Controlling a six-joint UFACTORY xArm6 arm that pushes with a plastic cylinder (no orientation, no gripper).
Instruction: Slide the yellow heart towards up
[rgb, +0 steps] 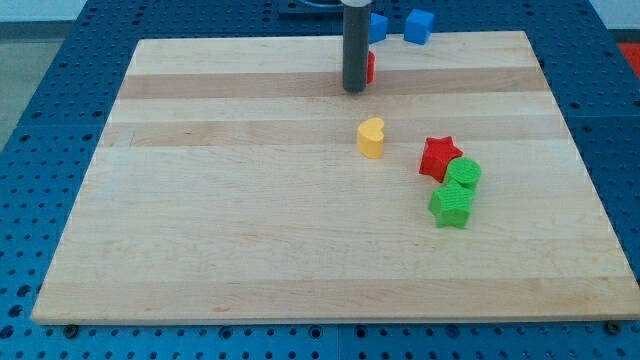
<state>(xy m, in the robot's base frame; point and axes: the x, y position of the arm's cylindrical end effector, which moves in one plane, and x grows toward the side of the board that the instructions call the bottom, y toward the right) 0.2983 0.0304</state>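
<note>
The small yellow heart-shaped plastic block (371, 138) lies flat on the pale wooden table (250, 220), a little to the view's right of centre and in the upper half of the board. Its top face shows the heart outline, with the two lobes turned toward the view's upper right. It stands alone, touching nothing.
</note>
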